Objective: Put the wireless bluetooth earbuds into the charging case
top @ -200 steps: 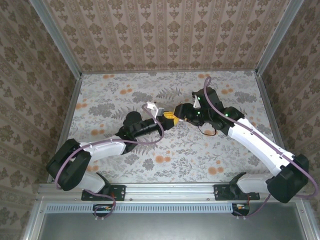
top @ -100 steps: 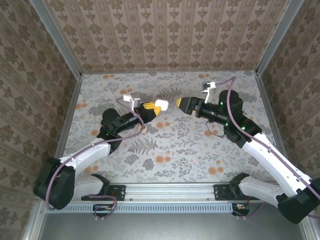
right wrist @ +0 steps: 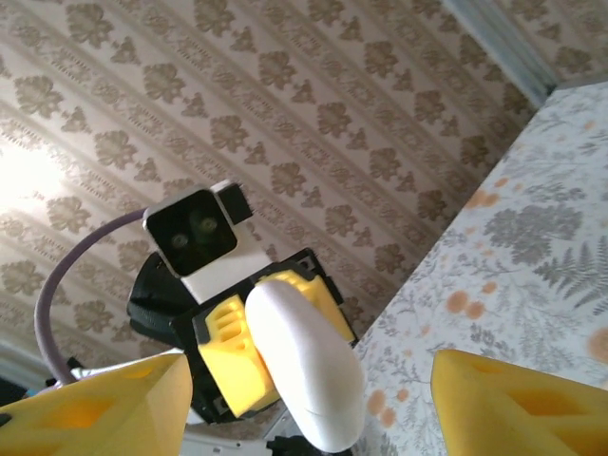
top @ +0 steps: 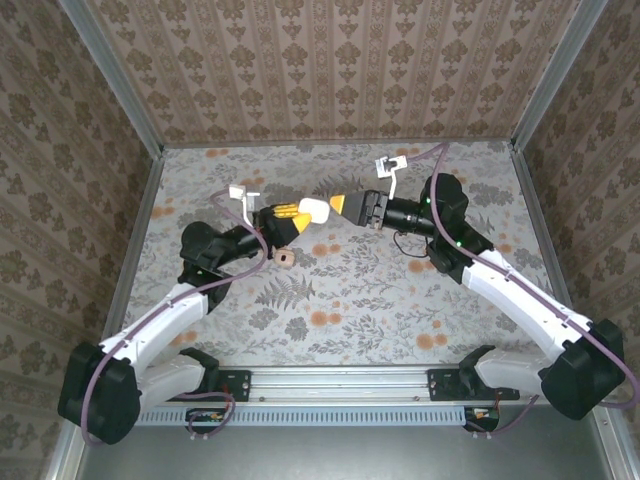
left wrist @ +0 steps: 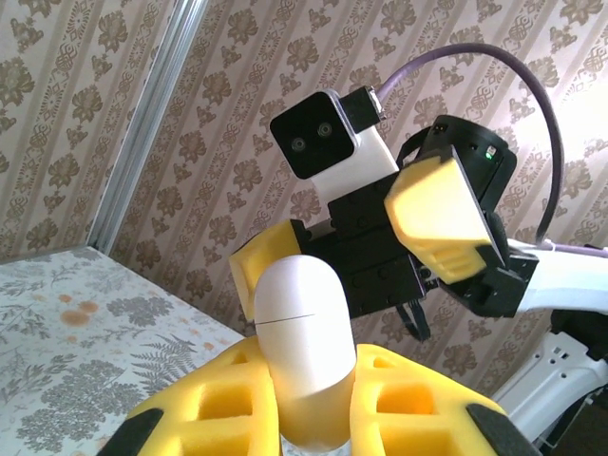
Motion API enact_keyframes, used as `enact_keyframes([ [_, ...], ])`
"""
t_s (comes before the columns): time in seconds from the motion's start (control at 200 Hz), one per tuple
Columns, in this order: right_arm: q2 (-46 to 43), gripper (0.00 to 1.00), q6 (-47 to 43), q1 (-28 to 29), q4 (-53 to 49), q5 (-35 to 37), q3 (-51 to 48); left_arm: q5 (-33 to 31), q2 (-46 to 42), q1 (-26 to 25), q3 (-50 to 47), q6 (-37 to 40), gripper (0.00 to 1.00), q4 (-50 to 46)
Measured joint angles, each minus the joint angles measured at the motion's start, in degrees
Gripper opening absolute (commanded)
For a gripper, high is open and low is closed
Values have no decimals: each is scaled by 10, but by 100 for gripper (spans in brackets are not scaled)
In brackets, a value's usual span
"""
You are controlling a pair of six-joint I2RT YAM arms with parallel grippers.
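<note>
White and smooth, the charging case [top: 318, 209] sits just above the centre of the top view, clamped at its base by the left gripper [top: 300, 212] and raised off the floral table [top: 450, 300]. Its lid seam looks closed, so whether the earbuds are inside cannot be told. The right gripper [top: 336, 204] flanks it, fingers spread and not touching. An off-centre pinch could twist the rounded shell out of the foam pads and drop it near the tan ring [top: 288, 258].
</note>
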Motion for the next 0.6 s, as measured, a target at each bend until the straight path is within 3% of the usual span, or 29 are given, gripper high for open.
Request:
enact_keyframes([
  [0.125, 9, 65, -3, 16, 10, -19, 5, 0, 1, 0, 5, -21, 0, 6],
  [0.335, 25, 47, -5, 21, 18, -35, 18, 3, 9, 0, 19, -50, 0, 28],
  [0.51, 45, 45, -7, 21, 23, -46, 32, 5, 18, 0, 19, -66, 0, 39],
  [0.6, 52, 36, -7, 21, 24, -51, 38, 5, 21, 0, 19, -72, 0, 45],
])
